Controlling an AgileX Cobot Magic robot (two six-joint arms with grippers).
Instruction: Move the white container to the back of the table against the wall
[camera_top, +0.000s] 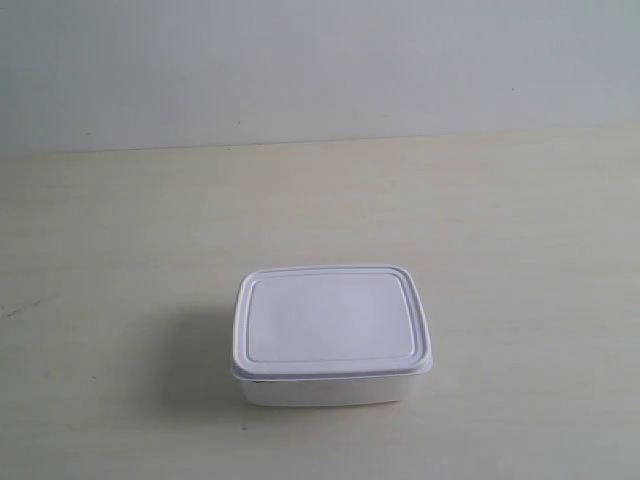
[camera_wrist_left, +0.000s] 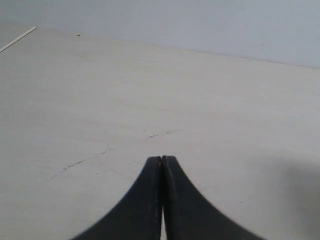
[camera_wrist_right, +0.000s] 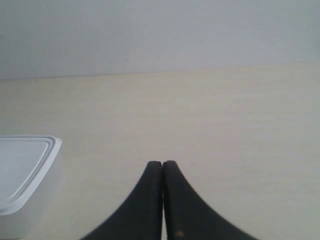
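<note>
The white container (camera_top: 332, 335), a small lidded plastic box, stands on the beige table (camera_top: 500, 250) toward the near edge of the exterior view, well away from the pale wall (camera_top: 320, 60). Neither arm shows in the exterior view. My left gripper (camera_wrist_left: 162, 159) is shut and empty over bare tabletop; the container is out of its view. My right gripper (camera_wrist_right: 162, 163) is also shut and empty. A corner of the white container (camera_wrist_right: 22, 175) shows in the right wrist view, off to one side of the black fingers and not touching them.
The table (camera_wrist_left: 150, 90) carries faint dark scratches (camera_wrist_left: 80, 162) under the left gripper, and a thin pale line (camera_wrist_left: 17, 39) at its far corner. The wall (camera_wrist_right: 160, 35) meets the table (camera_wrist_right: 225, 115) along a straight edge beyond the right gripper.
</note>
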